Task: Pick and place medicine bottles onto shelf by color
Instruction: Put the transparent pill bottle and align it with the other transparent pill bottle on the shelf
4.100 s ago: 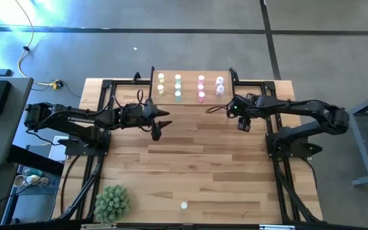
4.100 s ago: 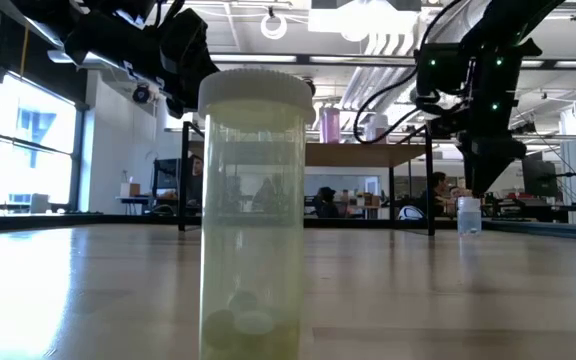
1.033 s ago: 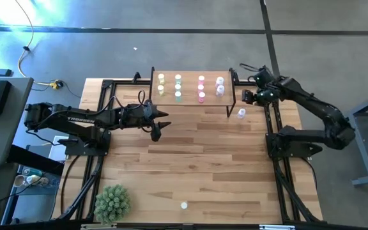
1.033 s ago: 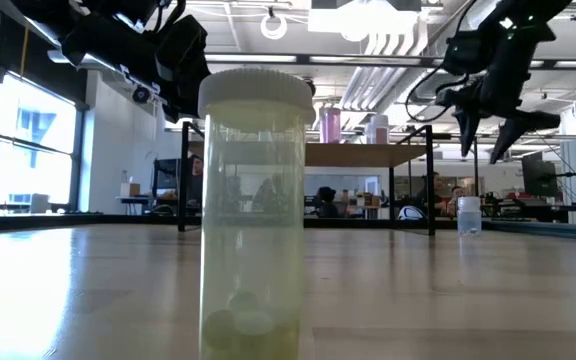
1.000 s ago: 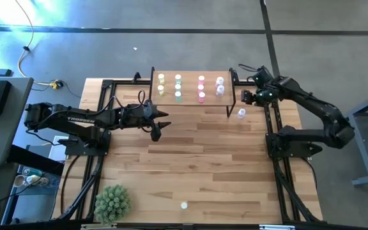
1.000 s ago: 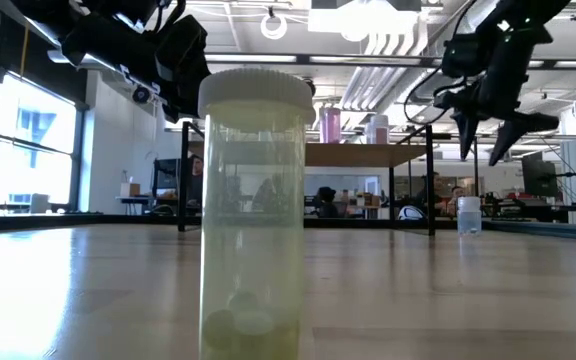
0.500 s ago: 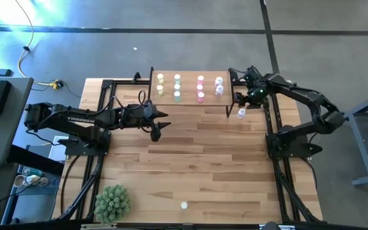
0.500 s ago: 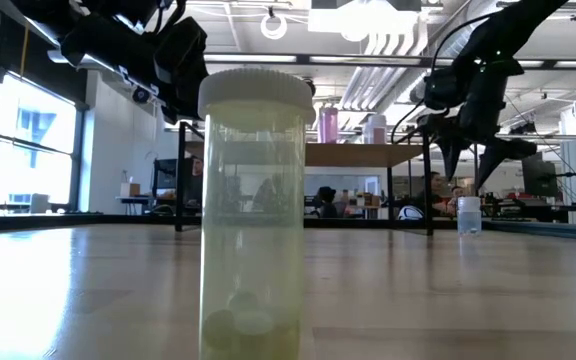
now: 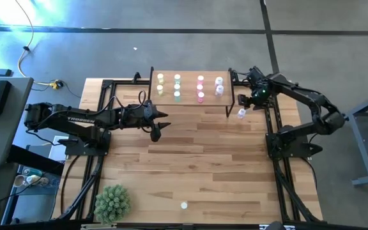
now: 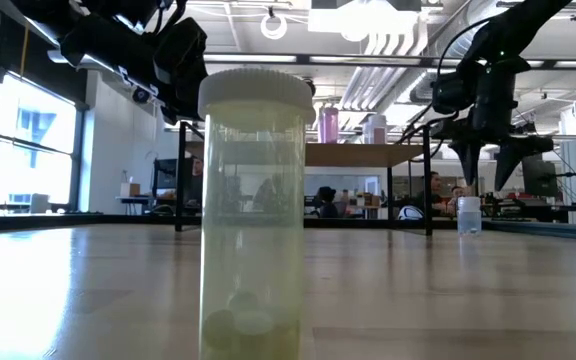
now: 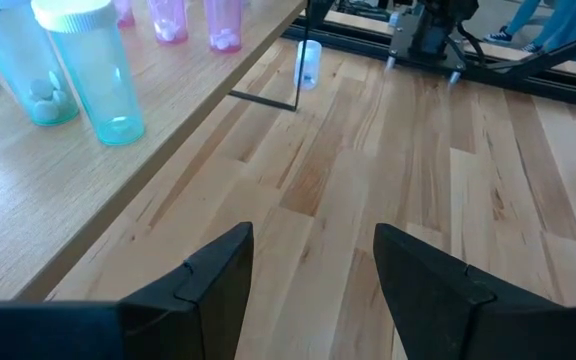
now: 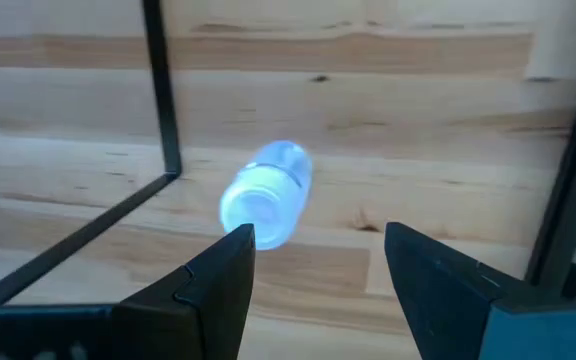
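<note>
The shelf (image 9: 188, 96) stands at the table's far edge on black legs and carries upright medicine bottles in columns: yellow (image 9: 160, 83), green (image 9: 177, 88), pink (image 9: 200, 89) and white (image 9: 219, 85). One pale white bottle (image 9: 241, 113) stands on its base on the table beside the shelf's right leg. My right gripper (image 9: 241, 102) hangs open just above it, pointing down; in the right wrist view the bottle's cap (image 12: 266, 195) shows just beyond the fingers. A yellow bottle (image 10: 255, 210) stands upright near the table's near edge. My left gripper (image 9: 158, 132) waits open in front of the shelf's left end.
A spiky green potted plant (image 9: 112, 202) sits at the near left corner. The shelf's thin black leg (image 12: 158, 90) stands close beside the white bottle. Black frame rails (image 9: 275, 160) run along both sides of the table. Bare planks lie between the shelf and the near edge.
My right gripper has moved a little toward the table's far edge, toward the white bottle beside the shelf's right leg, and has tipped to point more steeply down. Its fingers have stayed apart. The bottles have not moved.
</note>
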`<control>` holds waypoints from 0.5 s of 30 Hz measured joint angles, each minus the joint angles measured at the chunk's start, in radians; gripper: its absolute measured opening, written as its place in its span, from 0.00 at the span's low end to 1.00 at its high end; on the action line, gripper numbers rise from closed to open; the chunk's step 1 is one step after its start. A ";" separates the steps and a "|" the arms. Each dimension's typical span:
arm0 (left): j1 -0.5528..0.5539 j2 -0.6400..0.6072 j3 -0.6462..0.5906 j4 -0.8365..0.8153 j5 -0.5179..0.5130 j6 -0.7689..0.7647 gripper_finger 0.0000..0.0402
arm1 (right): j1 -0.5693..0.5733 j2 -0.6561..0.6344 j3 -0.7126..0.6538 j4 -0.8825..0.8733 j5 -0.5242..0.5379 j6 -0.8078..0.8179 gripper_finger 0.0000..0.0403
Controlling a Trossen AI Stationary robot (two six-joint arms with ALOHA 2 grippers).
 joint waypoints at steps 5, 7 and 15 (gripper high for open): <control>0.000 0.000 0.000 0.000 0.000 0.000 0.49 | 0.000 0.000 0.000 0.021 -0.005 -0.010 0.53; 0.000 0.000 0.000 0.000 0.000 0.000 0.49 | 0.000 0.000 0.000 0.034 -0.002 -0.010 0.53; 0.000 0.000 0.000 0.000 0.000 0.000 0.49 | 0.005 0.000 0.000 0.071 -0.007 0.000 0.53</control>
